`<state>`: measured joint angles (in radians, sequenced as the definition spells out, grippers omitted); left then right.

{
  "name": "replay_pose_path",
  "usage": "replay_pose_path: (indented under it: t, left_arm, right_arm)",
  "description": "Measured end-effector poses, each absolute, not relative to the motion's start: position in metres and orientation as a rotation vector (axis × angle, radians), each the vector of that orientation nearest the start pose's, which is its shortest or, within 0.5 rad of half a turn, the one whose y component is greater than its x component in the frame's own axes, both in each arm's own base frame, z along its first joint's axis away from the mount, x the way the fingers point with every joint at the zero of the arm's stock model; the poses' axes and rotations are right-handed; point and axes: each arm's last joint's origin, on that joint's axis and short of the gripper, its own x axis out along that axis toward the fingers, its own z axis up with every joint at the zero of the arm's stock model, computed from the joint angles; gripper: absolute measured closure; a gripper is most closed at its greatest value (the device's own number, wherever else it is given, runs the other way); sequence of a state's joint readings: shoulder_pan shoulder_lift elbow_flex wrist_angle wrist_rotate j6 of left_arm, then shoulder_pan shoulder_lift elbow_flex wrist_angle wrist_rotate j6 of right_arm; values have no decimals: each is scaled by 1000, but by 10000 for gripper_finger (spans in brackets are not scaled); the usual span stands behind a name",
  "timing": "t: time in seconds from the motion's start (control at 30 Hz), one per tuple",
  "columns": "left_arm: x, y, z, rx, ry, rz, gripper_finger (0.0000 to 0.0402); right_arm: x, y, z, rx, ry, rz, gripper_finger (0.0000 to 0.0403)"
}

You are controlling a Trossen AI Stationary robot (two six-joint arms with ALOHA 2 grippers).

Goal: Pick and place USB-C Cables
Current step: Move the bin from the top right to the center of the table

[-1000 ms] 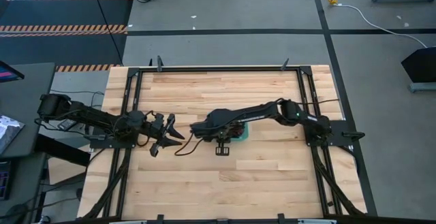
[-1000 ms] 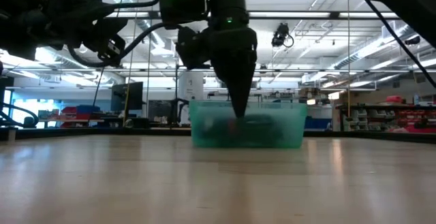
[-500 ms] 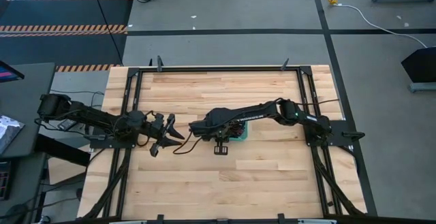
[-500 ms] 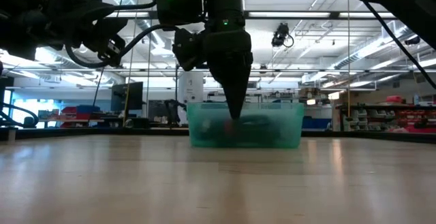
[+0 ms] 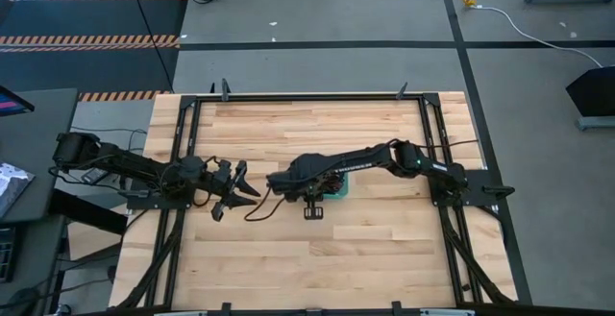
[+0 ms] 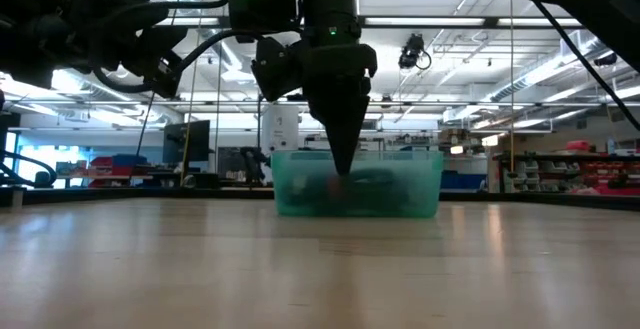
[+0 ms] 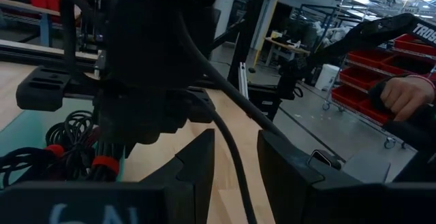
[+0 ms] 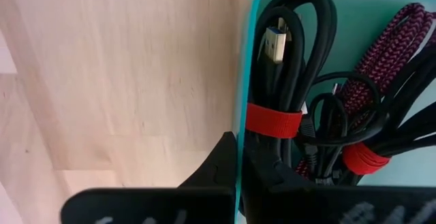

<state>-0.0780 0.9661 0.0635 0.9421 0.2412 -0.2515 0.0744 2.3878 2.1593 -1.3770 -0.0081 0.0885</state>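
A teal see-through bin (image 6: 400, 184) stands mid-table, half hidden under my right arm in the high view (image 5: 343, 189). Several coiled USB cables lie in it: a black one with a red tie (image 8: 279, 81), a maroon braided one (image 8: 392, 47), and other black ones (image 7: 68, 132). My right gripper (image 6: 340, 167) points down at the bin and is shut on its wall. My left gripper (image 5: 240, 191) waits left of the bin, level and open, with nothing between its fingers (image 7: 235, 176). My right gripper pinches the bin's wall at the rim (image 8: 238, 125), with one finger (image 8: 218, 159) outside over the wood and the other (image 8: 266, 176) inside beside the cables. The fingers come from above, pointing down. The bin stands upright with its bottom on the table.
A black frame (image 5: 307, 96) borders the wooden table. My right arm's own cable (image 7: 225, 125) hangs close in front of my left gripper. A person's hand (image 7: 405, 94) shows beyond the table's edge. Bare wood (image 5: 317, 268) lies toward the near edge.
My right gripper has shifted slightly toward the table's left, still shut on the bin's wall. The bin has slid a little that way with it, staying on the table.
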Motion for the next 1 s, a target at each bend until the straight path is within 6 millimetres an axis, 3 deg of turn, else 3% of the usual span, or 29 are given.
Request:
replay_pose_path:
  t: [0.67,1.0]
  left_arm:
    - [164,-20,169,-245,2,-322,283]
    - [164,-20,169,-246,2,-322,283]
  right_arm:
    - [460,36,190,-18,1606,-2,386]
    - [459,37,190,-113,1613,10,380]
